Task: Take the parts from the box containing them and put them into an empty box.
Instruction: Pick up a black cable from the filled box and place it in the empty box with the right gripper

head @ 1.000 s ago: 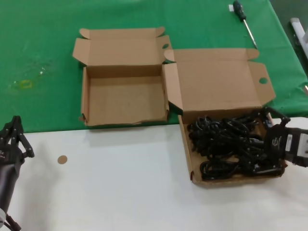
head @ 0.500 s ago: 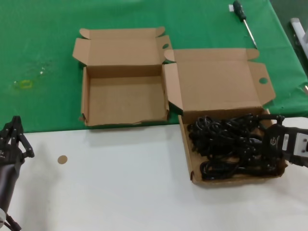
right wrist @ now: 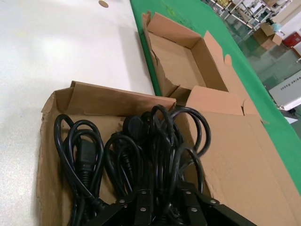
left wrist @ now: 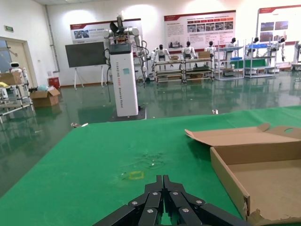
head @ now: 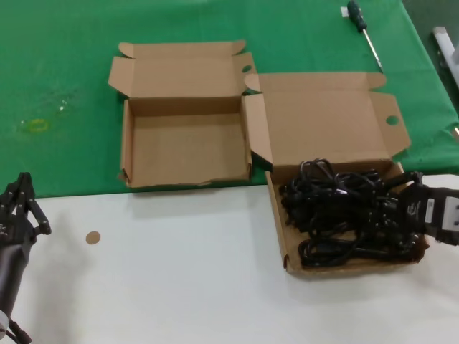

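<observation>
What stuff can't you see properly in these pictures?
- How many cords: head view, loops tangle over each other.
- The right claw's grip: right wrist view, wires cover the fingertips.
- Bottom of the big box: cords hide it.
- Most of the small box: left wrist view, cut off by the edge.
- Left claw: parked and shut.

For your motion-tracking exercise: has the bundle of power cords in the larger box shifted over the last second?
Yes. The cord loops have risen toward the lid of the larger box, with the right gripper among them.
</observation>
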`<state>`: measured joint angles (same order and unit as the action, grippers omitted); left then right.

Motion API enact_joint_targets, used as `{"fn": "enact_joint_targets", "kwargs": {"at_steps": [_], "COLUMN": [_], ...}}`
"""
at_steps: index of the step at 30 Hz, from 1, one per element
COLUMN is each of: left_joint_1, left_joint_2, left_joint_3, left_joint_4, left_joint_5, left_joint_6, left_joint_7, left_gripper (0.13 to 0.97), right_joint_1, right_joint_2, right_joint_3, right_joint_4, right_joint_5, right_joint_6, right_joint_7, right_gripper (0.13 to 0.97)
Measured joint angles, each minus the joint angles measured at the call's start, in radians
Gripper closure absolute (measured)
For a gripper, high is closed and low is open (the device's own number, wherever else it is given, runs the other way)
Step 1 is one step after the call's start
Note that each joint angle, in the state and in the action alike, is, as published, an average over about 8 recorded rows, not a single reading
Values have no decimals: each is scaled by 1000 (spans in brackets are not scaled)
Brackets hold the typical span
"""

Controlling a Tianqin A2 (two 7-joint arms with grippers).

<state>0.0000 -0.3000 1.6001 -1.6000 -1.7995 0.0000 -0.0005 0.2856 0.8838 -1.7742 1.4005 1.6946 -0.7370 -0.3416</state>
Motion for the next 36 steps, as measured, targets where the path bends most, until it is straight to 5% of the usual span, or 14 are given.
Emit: {"fn": "enact_joint_targets", "kwargs": {"at_steps": [3, 18, 36], "left_joint_1": [0, 0, 0], "left_joint_2": [0, 0, 0], "left_joint_3": [0, 0, 0], "left_joint_4": [0, 0, 0], "left_joint_5": [0, 0, 0], "left_joint_6": [0, 0, 0], "left_joint_7": [0, 0, 0], "left_gripper": [945, 945, 945], "right_joint_1": [1, 57, 404], "right_joint_2": [8, 26, -282], "right_joint_3": [5, 2, -235], "right_joint_4": [9, 117, 53], "right_joint_5": [5, -4, -274], "right_joint_6": [-9, -35, -24], "right_joint_7": [3, 74, 271], "right_gripper": [839, 881, 882]}}
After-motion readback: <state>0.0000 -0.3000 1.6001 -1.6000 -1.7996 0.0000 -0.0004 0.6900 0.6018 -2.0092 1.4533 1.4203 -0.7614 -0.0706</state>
